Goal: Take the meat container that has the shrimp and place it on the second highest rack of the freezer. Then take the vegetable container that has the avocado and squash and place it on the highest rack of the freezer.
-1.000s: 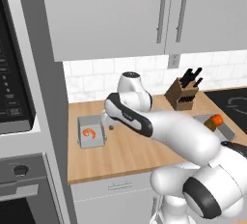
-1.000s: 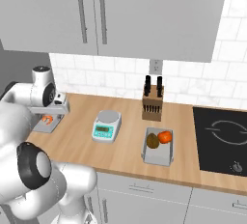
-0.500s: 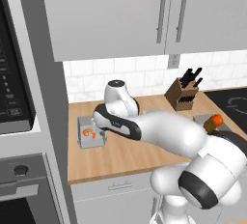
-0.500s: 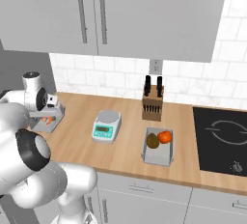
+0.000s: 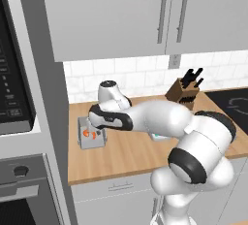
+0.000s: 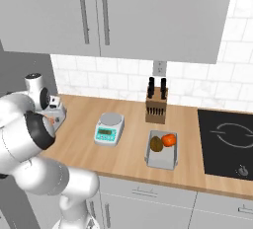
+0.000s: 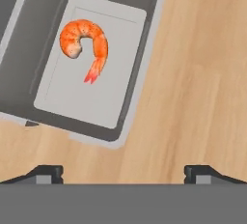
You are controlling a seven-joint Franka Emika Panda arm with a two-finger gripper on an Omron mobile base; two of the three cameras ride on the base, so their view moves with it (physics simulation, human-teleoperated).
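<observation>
Tool over shrimp tray, jaws wide, nothing held.
L base: tool (image 5: pixel 95 128) above grey rect. meat container (image 5: pixel 91 139) on wood surface (image 5: pixel 126 156). R base: vegetable container (image 6: pixel 161 155) w/ round squash (image 6: pixel 169 139) & dull avocado (image 6: pixel 156 144) side by side. Hand: curled shrimp (image 7: pixel 85 43) on smooth tray floor; fingertips (image 7: pixel 46 174) spread wide.

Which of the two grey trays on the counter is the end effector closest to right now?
The meat container, the one holding a single shrimp, at the counter's left end. The vegetable container with two round items sits far off, near the cooktop.
</observation>
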